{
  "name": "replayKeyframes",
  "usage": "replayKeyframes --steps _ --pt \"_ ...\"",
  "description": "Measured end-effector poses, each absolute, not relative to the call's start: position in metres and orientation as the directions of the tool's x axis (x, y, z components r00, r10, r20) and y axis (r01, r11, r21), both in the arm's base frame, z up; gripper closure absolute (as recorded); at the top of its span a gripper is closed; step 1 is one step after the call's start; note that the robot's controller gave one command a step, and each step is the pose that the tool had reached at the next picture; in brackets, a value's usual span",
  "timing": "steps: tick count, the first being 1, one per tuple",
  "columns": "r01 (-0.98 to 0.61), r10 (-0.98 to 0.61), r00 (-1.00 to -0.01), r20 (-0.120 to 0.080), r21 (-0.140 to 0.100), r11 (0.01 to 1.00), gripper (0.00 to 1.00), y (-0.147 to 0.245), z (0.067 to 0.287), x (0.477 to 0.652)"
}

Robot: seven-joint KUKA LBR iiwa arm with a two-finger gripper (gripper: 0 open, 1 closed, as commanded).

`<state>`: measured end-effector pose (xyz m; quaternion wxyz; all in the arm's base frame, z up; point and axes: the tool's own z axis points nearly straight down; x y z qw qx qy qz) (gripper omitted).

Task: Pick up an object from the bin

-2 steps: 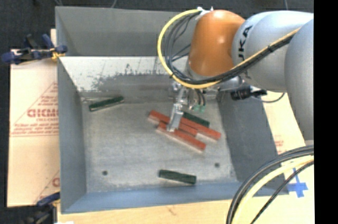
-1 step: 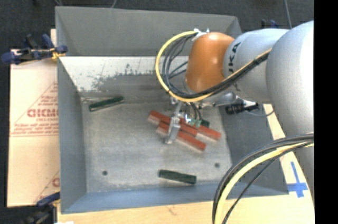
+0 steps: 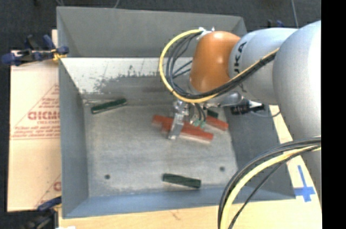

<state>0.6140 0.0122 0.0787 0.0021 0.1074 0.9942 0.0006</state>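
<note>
My gripper (image 3: 176, 126) hangs below the orange wrist cover in the middle of the bin, its metal fingers down among some red pieces. A red flat bar (image 3: 160, 121) pokes out to the left of the fingers. A second red bar (image 3: 195, 135) lies just right of them, and a third red piece (image 3: 218, 123) lies further right, with a small green bit (image 3: 199, 123) between. Whether the fingers close on any of them is hidden.
A dark green bar (image 3: 108, 106) lies at the back left of the bin floor. Another dark green bar (image 3: 181, 181) lies near the front wall. The arm and its cables cover the bin's back right.
</note>
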Motion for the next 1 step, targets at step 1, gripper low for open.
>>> replayKeyframes --steps 1 --pt "0.254 0.254 -0.967 -0.011 0.003 0.967 1.00 0.0083 0.2380 0.6187"
